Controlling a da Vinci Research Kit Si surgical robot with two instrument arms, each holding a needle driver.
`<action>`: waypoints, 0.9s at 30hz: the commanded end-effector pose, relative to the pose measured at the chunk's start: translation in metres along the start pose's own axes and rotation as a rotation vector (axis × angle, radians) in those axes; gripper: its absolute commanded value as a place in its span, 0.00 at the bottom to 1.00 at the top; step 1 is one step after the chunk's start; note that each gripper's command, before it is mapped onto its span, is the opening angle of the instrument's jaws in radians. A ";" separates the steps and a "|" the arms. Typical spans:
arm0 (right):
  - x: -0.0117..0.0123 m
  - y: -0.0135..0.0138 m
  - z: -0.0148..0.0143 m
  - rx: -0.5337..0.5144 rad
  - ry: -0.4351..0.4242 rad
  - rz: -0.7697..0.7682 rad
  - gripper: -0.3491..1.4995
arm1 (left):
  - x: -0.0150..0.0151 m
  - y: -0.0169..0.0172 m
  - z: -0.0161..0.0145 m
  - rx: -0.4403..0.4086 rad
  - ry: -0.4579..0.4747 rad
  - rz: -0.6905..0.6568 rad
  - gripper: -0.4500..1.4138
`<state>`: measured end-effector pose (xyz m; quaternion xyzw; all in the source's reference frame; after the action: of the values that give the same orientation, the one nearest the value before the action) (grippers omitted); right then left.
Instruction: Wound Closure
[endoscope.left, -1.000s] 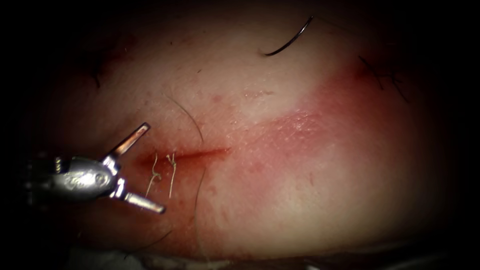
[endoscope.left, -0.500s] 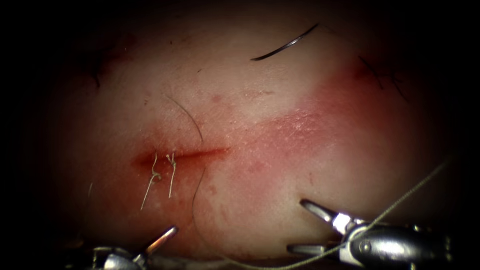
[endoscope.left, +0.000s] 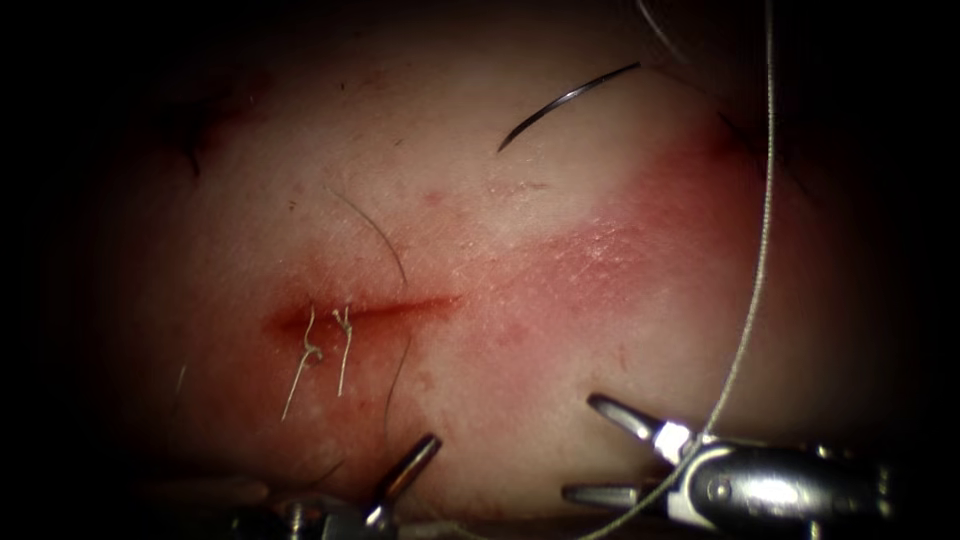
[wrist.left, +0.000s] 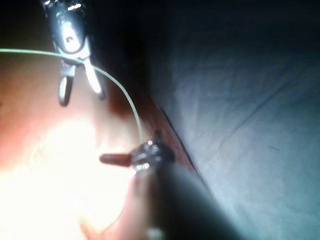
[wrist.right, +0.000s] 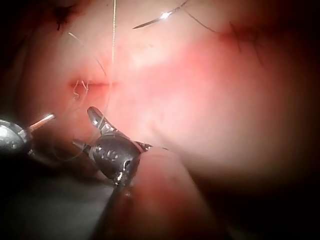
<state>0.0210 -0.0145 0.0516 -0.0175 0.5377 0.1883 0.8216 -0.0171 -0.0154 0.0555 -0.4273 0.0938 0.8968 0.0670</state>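
Observation:
The curved needle (endoscope.left: 565, 100) lies free on the tissue (endoscope.left: 620, 300), far behind and to the right of the cut (endoscope.left: 370, 310); neither tool holds it. My right tool (endoscope.left: 585, 447) stands open at the front right, holding nothing. The pale thread (endoscope.left: 755, 270) drops steeply from the top, crosses this tool's wrist and trails off along the front edge. My left tool (endoscope.left: 410, 470) sits at the front edge below the cut, one jaw pointing up. In the left wrist view its jaws (wrist.left: 130, 146) are spread, and the thread (wrist.left: 125, 95) curves down close to them.
Two stitches with short cut ends (endoscope.left: 325, 350) close the cut's left part. Red fluid stains the tissue around the cut and across to the right. A thin dark strand (endoscope.left: 385, 245) arcs above the cut. Dark stitch marks (wrist.right: 245, 35) sit far right.
My left tool left the cut's left end, dropped to the front edge and moved right. My right tool came in at the front right. The thread swung up to run steeply.

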 end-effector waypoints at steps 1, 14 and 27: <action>-0.0004 -0.0007 0.0008 0.003 0.002 0.004 0.99 | 0.0000 0.0007 0.0007 0.001 -0.006 -0.001 0.81; -0.0004 -0.0004 0.0011 0.002 -0.002 0.006 0.99 | 0.0027 0.0018 0.0021 0.006 0.000 -0.006 0.79; -0.0002 -0.0005 0.0016 -0.002 -0.003 0.006 0.99 | 0.0029 0.0018 0.0004 -0.019 0.014 0.089 0.00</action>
<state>0.0218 -0.0142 0.0518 -0.0188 0.5354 0.1905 0.8226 -0.0189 -0.0163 0.0529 -0.4309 0.1049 0.8960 0.0208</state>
